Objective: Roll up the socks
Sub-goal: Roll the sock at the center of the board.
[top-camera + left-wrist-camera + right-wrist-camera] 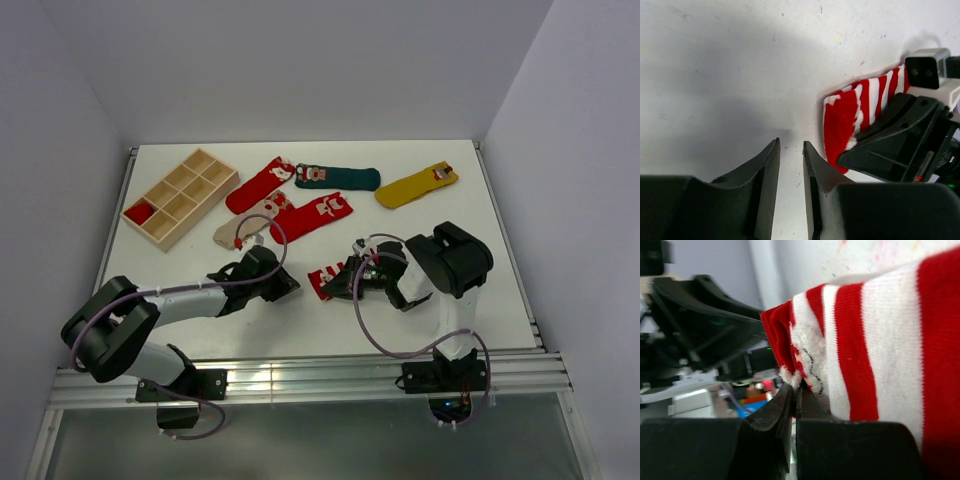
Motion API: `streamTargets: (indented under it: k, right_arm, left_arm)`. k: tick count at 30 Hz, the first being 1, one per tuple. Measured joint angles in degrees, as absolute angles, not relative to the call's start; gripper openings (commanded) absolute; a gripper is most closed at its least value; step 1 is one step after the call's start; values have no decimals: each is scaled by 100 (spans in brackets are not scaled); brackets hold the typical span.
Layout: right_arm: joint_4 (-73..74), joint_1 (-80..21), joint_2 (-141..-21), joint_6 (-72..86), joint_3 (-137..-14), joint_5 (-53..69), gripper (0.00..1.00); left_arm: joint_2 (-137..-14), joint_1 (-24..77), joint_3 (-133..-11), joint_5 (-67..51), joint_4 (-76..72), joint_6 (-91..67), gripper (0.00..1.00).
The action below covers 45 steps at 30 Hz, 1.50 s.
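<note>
The right claw (794, 389) is shut, its tips pinched on the fuzzy white trim of the striped sock (328, 281). That sock lies bunched on the desk (330, 335), near the front edge where the arms are mounted. The left claw (791, 145) sits just left of the striped sock and apart from it. Its fingers are parted by a narrow gap, with nothing between them and bare desk beneath.

Beyond the striped sock and to its left lies the beige sock (237, 232), with the left arm's cable looping over it. Straight beyond the striped sock, the nearer red sock (312, 215) lies at a slant, patch side up. Farther back, the second red sock (258, 185) is to the left, the dark green sock (337, 178) is straight behind, and the mustard yellow sock (417, 186) is off to the right. Well to the left of the striped sock, a wooden tray (205, 213) holds something red in one corner compartment.
</note>
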State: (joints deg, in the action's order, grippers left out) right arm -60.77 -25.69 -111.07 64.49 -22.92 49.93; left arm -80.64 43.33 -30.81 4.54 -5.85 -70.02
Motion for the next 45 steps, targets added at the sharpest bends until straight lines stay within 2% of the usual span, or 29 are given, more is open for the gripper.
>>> streamTargets:
  k: [6, 14, 32, 45]
  right_arm:
    - [-7183, -2508, -11651, 7284, -2279, 5229, 0]
    - [-7347, -2508, -11714, 7321, -2276, 5236, 0]
    - [-5207, -2510, -10958, 5966, -2486, 4805, 0]
    - [-4619, -2515, -10783, 5647, -2633, 4746, 0]
  left_arm:
    - [-8536, 4333, -3083, 75, -950, -6919, 31]
    - [-9078, 4333, -3227, -434, -1682, -6928, 30]
    - [-9238, 4316, -3114, -521, -2176, -7102, 29]
    - [-9373, 4309, -3197, -484, -2327, -7070, 30]
